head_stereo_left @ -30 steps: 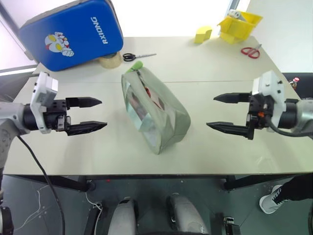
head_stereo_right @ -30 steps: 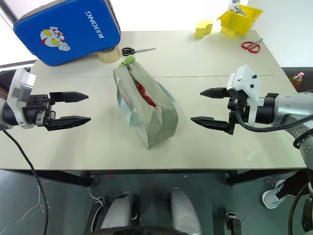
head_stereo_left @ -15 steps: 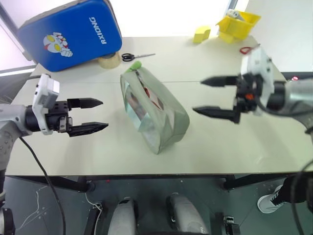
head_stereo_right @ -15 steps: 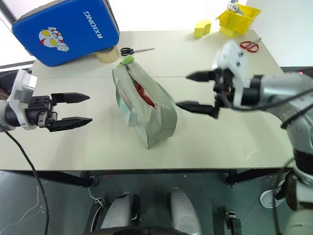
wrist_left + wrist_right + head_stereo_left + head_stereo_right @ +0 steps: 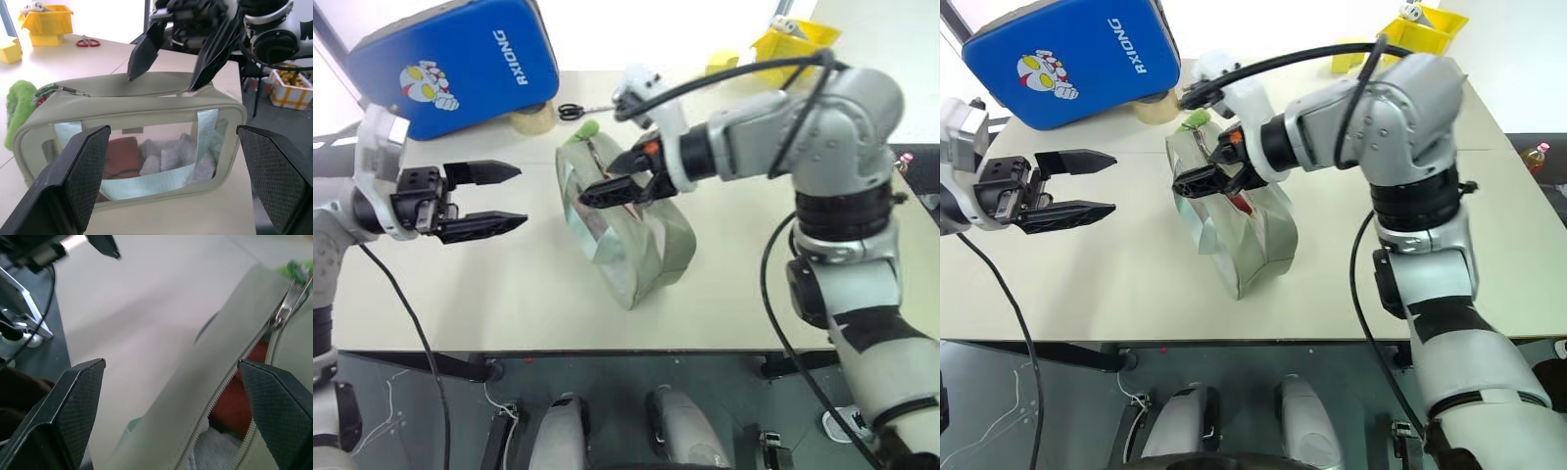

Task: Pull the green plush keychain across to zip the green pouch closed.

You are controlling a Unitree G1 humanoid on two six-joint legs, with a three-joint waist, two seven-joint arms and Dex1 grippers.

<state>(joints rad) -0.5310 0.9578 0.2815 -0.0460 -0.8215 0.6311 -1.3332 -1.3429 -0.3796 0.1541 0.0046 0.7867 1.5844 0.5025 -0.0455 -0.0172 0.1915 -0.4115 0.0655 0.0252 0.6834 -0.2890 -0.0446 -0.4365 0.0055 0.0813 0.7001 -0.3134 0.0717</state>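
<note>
Hovering wide over the soft sage pouch [image 5: 626,230] at frame centre, my right gripper [image 5: 617,181]; the fuzzy lime keychain [image 5: 586,132] above; left gripper [image 5: 499,201] wide.

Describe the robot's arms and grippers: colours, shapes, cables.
Both arms are silver-grey rounded segments with black bands at the joints. Each wrist carries a white block, with orange accents on the right one. The left gripper and right gripper each have two black tapered, pointed fingers. Black cables loop along both arms.
</note>
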